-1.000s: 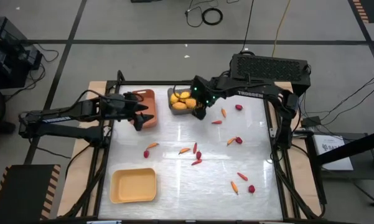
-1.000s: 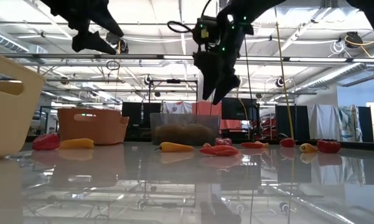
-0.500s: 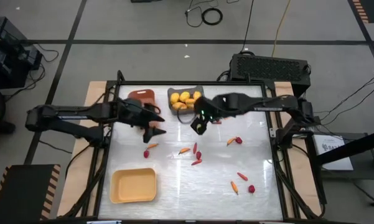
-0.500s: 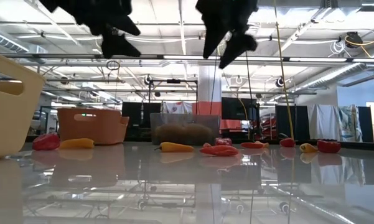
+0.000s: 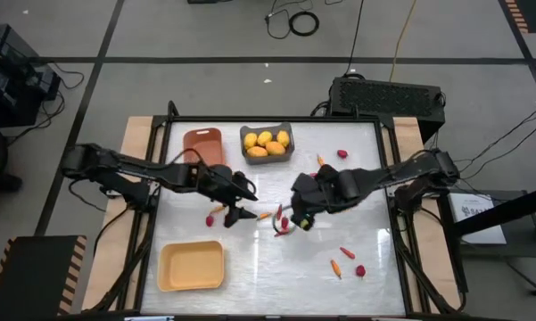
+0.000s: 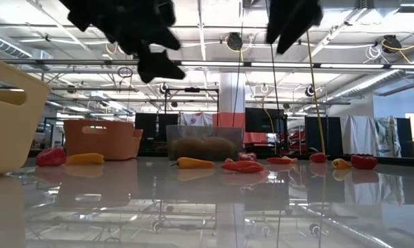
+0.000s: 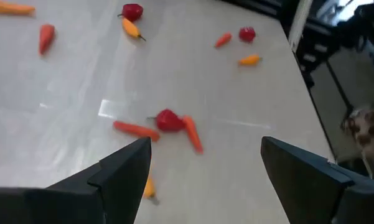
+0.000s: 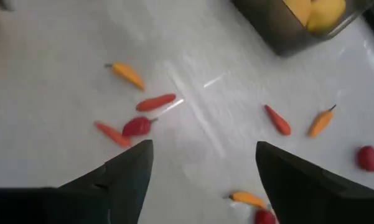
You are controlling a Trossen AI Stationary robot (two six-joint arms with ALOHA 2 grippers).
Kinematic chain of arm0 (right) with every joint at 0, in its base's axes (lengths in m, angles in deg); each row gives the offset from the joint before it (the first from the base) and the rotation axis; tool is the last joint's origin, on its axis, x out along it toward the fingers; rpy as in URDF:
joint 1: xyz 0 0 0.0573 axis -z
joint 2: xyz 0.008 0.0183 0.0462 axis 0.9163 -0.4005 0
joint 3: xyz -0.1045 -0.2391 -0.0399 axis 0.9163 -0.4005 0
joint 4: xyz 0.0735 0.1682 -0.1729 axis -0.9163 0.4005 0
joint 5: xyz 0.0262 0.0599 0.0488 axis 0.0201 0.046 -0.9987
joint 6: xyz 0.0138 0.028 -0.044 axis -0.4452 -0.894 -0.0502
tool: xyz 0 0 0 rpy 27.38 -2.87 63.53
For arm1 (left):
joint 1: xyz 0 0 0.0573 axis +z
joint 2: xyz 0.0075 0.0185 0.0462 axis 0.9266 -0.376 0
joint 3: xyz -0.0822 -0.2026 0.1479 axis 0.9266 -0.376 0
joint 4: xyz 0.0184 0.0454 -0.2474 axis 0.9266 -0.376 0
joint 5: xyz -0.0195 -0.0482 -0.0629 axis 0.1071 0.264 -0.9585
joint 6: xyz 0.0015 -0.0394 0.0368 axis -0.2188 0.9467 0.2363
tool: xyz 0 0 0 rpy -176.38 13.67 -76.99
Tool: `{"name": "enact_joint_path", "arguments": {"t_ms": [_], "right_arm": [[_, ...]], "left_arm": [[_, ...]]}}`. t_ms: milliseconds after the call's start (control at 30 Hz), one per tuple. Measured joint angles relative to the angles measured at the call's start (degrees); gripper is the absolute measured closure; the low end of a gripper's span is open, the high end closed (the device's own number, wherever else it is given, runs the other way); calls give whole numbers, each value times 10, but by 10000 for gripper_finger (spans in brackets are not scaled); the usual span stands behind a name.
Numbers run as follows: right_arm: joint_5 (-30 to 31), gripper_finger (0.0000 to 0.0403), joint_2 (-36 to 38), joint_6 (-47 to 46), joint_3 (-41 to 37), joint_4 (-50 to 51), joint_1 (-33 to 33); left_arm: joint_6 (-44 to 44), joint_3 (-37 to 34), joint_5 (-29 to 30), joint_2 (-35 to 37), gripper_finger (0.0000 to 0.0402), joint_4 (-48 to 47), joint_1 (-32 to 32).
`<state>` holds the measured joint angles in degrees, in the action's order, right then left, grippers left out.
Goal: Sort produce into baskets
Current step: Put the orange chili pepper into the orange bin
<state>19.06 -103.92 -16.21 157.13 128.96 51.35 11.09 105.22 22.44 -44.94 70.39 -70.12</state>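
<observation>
Both arms have been swung in from the bins at the back to the middle of the table. Left gripper [image 5: 242,214] is held wide open, nothing in it; right gripper [image 5: 296,220] is spread too, also empty, above the red piece [image 5: 284,222] and orange sticks [image 5: 264,215]. Lemons [image 5: 266,143] are parked in the grey bin [image 5: 247,158]; the orange bin [image 5: 202,135] and yellow bin [image 5: 192,266] look empty. A clash could be caused, since one small cluster is being approached by both grippers.
</observation>
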Motion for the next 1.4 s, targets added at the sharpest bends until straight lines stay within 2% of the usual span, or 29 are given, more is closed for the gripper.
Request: {"name": "enact_joint_path", "arguments": {"t_ms": [167, 333, 500, 700, 800, 1100, 1267, 1400], "right_arm": [[10, 176, 78, 50, -45, -2, -39], [40, 210, 207, 42, -169, -39, -78], [48, 235, 334, 12, -318, -138, -107], [17, 259, 427, -7, -433, -269, -129], [1, 267, 445, -8, -454, -302, -136], [6, 276, 439, -9, -457, -317, -140], [12, 276, 430, -23, -457, -316, -140], [22, 276, 419, -51, -457, -316, -140]], "left_arm": [[58, 58, 51, -71, 91, 23, -23], [68, 124, 81, -138, 91, 8, -45], [83, 169, 101, -193, 91, 8, -73], [82, 180, 178, -249, 91, 11, -111], [83, 180, 182, -279, 91, 17, -122], [83, 180, 180, -348, 91, 18, -141], [81, 181, 191, -368, 92, 25, -141], [77, 182, 204, -374, 110, 28, -142]]}}
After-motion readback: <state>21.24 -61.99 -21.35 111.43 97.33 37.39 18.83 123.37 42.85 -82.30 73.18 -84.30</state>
